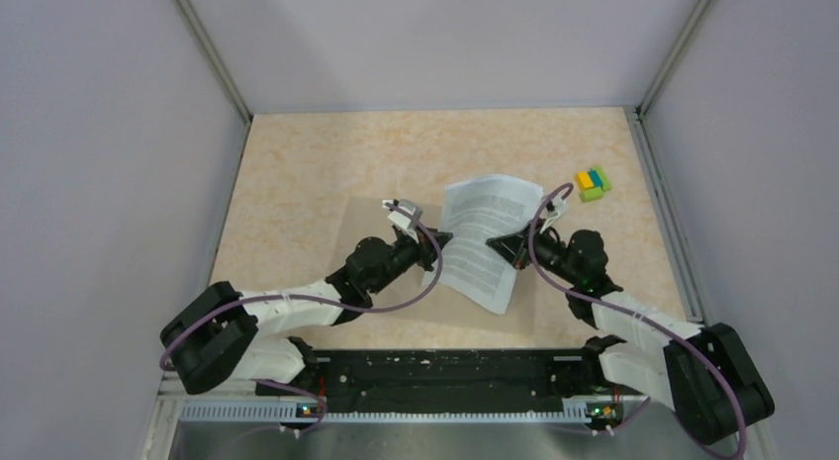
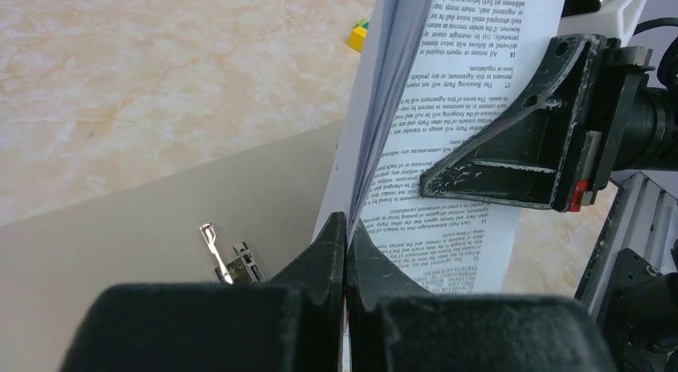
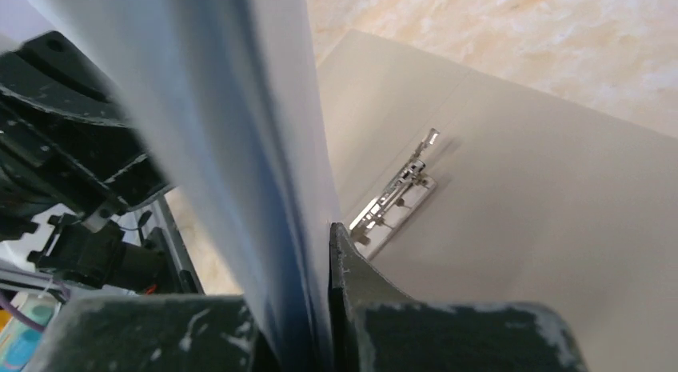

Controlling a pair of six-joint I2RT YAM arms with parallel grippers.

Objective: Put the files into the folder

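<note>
The files (image 1: 485, 237), white printed sheets, are held between my two grippers above the folder (image 1: 371, 218), which lies open and flat on the table. My left gripper (image 1: 438, 244) is shut on the sheets' left edge and my right gripper (image 1: 503, 248) is shut on their right edge. In the left wrist view the jaws (image 2: 346, 228) pinch the sheets (image 2: 448, 148), with the folder (image 2: 160, 228) and its metal clip (image 2: 232, 260) below. In the right wrist view the gripper (image 3: 320, 244) clamps the sheets (image 3: 240, 108) over the folder (image 3: 560, 212) and clip (image 3: 396, 192).
A small yellow, blue and green block cluster (image 1: 593, 183) sits on the beige table to the right of the folder; it also shows in the left wrist view (image 2: 358, 38). Grey walls enclose the table on three sides.
</note>
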